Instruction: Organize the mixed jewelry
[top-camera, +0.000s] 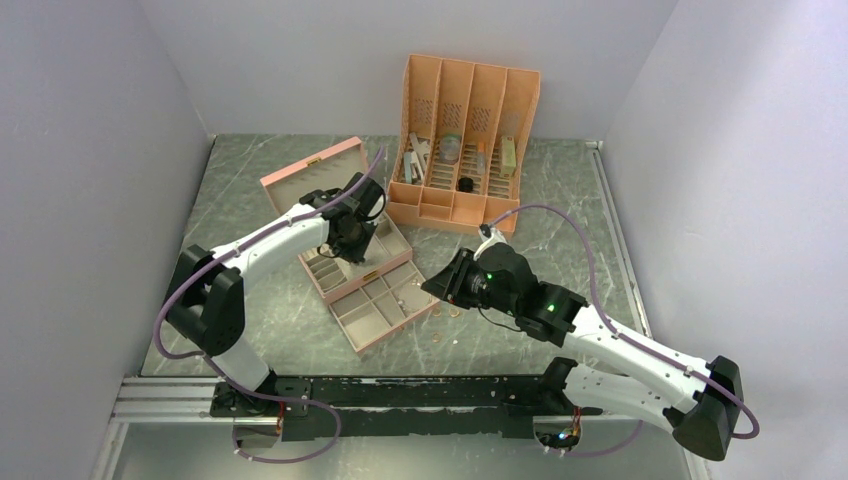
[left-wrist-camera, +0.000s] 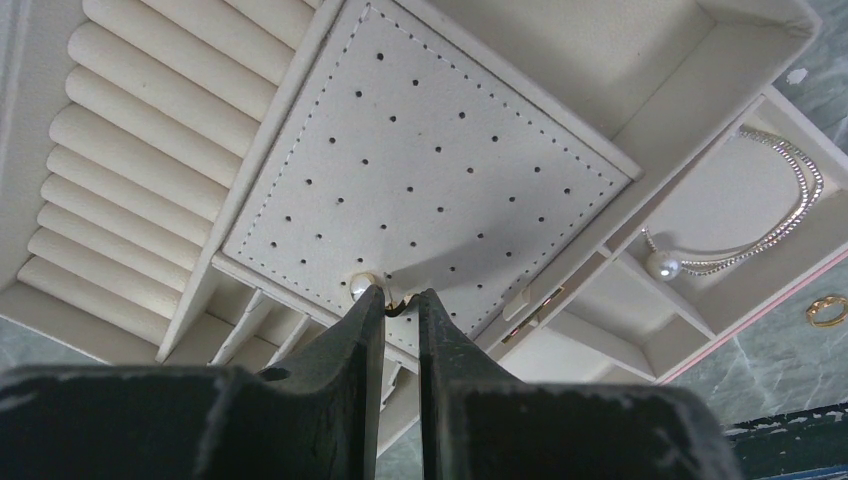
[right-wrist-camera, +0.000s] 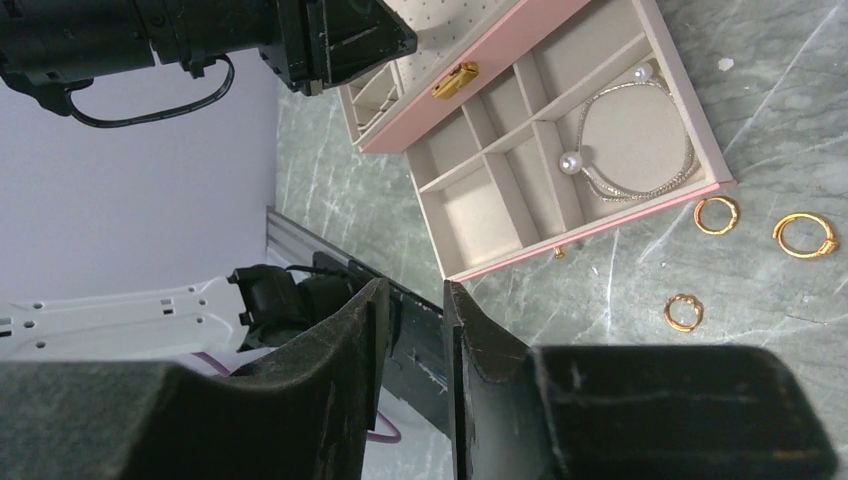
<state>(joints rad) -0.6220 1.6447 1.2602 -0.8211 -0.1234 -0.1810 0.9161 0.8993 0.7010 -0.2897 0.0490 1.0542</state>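
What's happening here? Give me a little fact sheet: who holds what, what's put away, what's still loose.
left gripper: shut on pearl earring, at the perforated panel
right gripper: jaws slightly apart, empty, near the box
box: pink, open, cream compartments
put away: pearl-tipped bangle, in a corner compartment
loose: three gold rings on the table, beside the box

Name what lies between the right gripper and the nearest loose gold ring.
Only bare green tabletop, in the right wrist view, separates the right gripper and gold ring.
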